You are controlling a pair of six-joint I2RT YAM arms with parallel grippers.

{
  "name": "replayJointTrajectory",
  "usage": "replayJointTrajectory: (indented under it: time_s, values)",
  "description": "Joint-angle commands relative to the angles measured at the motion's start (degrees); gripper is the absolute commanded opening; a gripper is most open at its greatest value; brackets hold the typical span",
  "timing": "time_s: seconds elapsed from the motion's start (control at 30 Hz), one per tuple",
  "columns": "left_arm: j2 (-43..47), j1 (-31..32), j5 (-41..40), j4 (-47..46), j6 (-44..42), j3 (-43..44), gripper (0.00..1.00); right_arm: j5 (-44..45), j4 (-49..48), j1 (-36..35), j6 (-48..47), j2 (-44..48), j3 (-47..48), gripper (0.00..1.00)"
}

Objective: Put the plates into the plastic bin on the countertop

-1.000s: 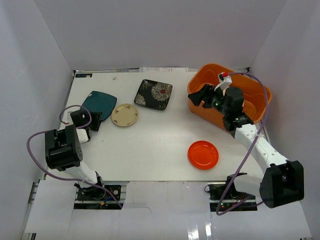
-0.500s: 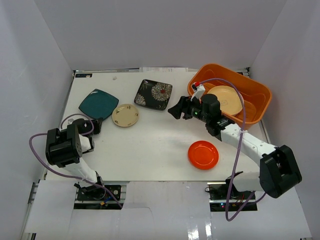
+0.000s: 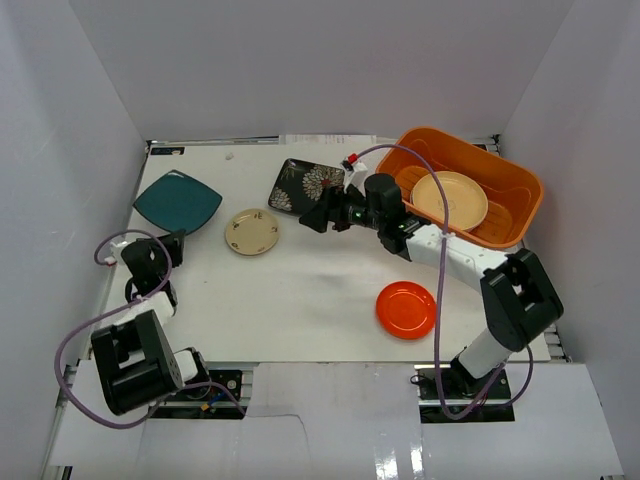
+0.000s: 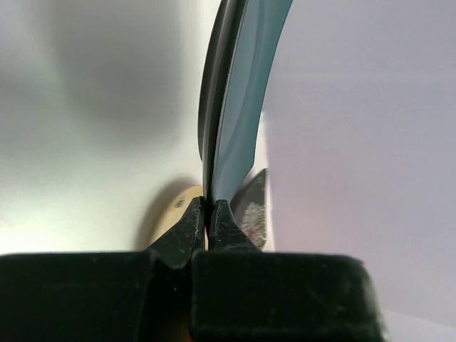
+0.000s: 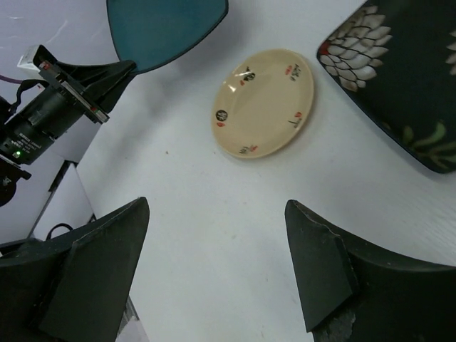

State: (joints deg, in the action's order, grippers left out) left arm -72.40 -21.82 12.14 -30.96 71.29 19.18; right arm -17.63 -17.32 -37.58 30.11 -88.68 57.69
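Red plate [image 3: 406, 309]: nearest to us, lying flat on the tabletop [image 3: 300, 290] over on the right. It is outside the bin [image 3: 507, 177] and well apart from both hands.
Left hand [image 3: 176, 239]: over by the left edge, and it's clamped. In the wrist view the two fingertips [image 4: 191, 221] pinch together on the rim of the teal plate [image 3: 177, 200], which runs up edge-on from between them.
Teal plate: square and dark, gripped by its near edge, close to the left wall [image 3: 90, 150]. It looks raised off the tabletop, though I can't say for sure. It is well apart from the bin.
Beige plate [image 3: 249, 231]: round, with little red and dark marks, flat on the tabletop between the two hands.
Right hand [image 3: 318, 215]: stretched out across the middle, fingers [image 5: 107, 263] spread wide apart and gripping nothing. Its wrist view looks down between them at bare tabletop, with the beige plate just ahead. From above, the hand sits at the near corner of the flowered plate [image 3: 307, 186].
Flowered plate: square, black with white blooms, flat on the tabletop at the far middle, just left of the bin.
Bin: orange, at the far right of the tabletop, set at an angle to the walls, with the right arm running along its near side.
Pale yellow plate [image 3: 450, 200]: round, lying flat on the bin's floor, and it's the one plate showing inside.
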Motion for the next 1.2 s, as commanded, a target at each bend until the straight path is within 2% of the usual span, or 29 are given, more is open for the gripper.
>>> replayJointTrajectory:
  time_s: [0.0, 0.1, 0.2, 0.23, 0.33, 0.47, 0.53, 0.6, 0.73, 0.8, 0.9, 0.93, 0.97, 1.0, 1.03, 1.07, 1.13, 1.17]
  values:
    - [7.97, -1.99, 3.58, -7.18, -0.19, 2.26, 0.0, -4.69, -3.51, -1.52, 2.23, -4.29, 6.02, 0.83]
    - [9.73, -2.34, 8.15, -8.67, 2.01, 2.53, 0.0, -7.15, -3.6, -2.32, 4.08, -8.78, 10.94, 0.89]
    - [9.83, -2.26, 15.43, -8.5, 3.07, 3.84, 0.0, -7.77, -3.51, -2.5, 5.49, -11.94, 15.33, 0.97]
    - [9.47, -2.26, 20.24, -8.5, 3.24, 4.72, 0.0, -7.51, -3.42, -2.5, 5.66, -12.99, 16.39, 1.0]
    - [7.81, -2.26, 30.52, -9.2, 3.33, 6.39, 0.0, -7.33, -1.15, -2.5, 5.32, -15.54, 21.4, 0.94]
    - [8.06, -1.03, 39.25, -10.08, 4.12, 7.18, 0.0, -5.32, 4.55, -2.32, 2.08, -18.98, 27.55, 0.94]
    - [9.03, 1.07, 40.85, -8.25, 2.9, 8.15, 0.0, -2.16, 8.86, -1.53, -0.39, -20.21, 30.63, 0.94]
    - [9.38, 4.57, 42.51, -6.41, 1.15, 9.9, 0.0, -0.22, 10.2, 0.13, -1.71, -19.34, 29.51, 0.94]
    - [8.86, 10.3, 44.1, -5.34, -0.7, 11.93, 0.0, -4.5, 10.12, 2.6, -1.46, -18.81, 28.27, 1.0]
    - [7.98, 12.93, 45.42, -5.6, -1.06, 12.89, 0.0, -7.14, 10.29, 2.95, -2.24, -18.72, 28.18, 0.95]
    - [6.92, 15.4, 46.39, -4.12, -2.64, 14.74, 0.0, -9.78, 9.77, 3.92, -1.37, -17.58, 26.51, 0.79]
    - [7.01, 15.67, 46.31, -3.67, -3.34, 15.01, 0.0, -9.45, 7.76, 4.27, 0.29, -16.79, 23.98, 0.58]
    - [7.18, 15.76, 46.13, -3.32, -3.61, 15.27, 0.0, -9.01, 6.09, 4.45, 1.17, -15.91, 22.31, 0.44]
    - [7.19, 15.85, 45.96, -2.62, -3.78, 15.53, 0.0, -8.92, 4.59, 5.23, 2.23, -14.17, 20.81, 0.34]
    - [7.1, 15.85, 45.95, -2.27, -4.22, 16.15, 0.0, -9.09, 2.32, 5.59, 4.06, -13.45, 18.36, 0.18]
    - [6.84, 15.85, 46.04, -1.74, -4.4, 16.5, 0.08, -9.35, 1.16, 6.55, 4.95, -12.66, 17.2, 0.11]
    - [6.57, 15.85, 46.3, -1.47, -4.4, 16.94, 0.22, -10.14, -0.86, 7.52, 6.62, -10.38, 15.44, 0.08]
    - [6.48, 16.02, 46.74, -1.65, -4.58, 17.12, 0.36, -10.67, -2.96, 8.74, 8.37, -9.67, 13.95, 0.08]
